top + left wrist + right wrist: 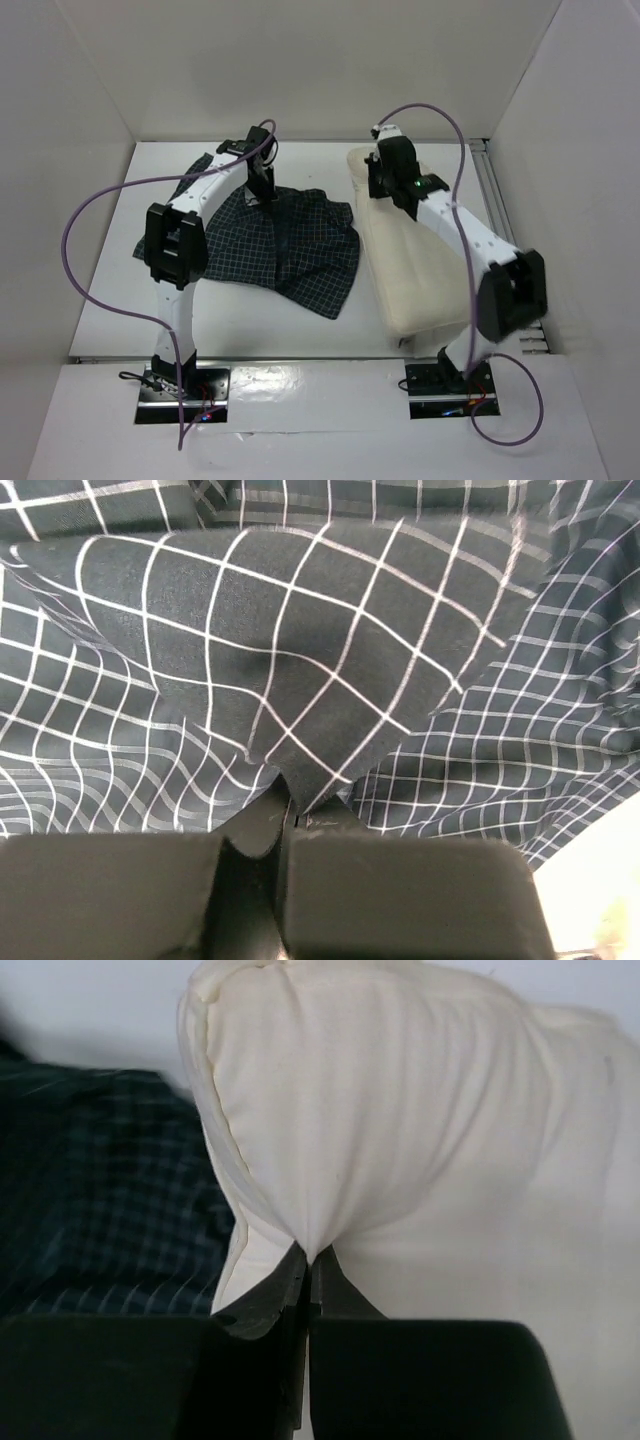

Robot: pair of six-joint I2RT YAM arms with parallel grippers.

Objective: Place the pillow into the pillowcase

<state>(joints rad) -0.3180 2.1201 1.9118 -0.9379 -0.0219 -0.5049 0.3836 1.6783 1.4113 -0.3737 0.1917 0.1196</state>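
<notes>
One pillowcase [300, 250]: crumpled on table [110, 310], just left of pillow [405, 270].
Left gripper [285, 810]: clenched on pillowcase fold.
Right gripper [308, 1255]: clenched on pillow edge.

Bright, even light is cast from above; glare is seen on the glossy near board [320, 395]. In the right wrist view the pillowcase [100, 1190] is blurred.
</notes>
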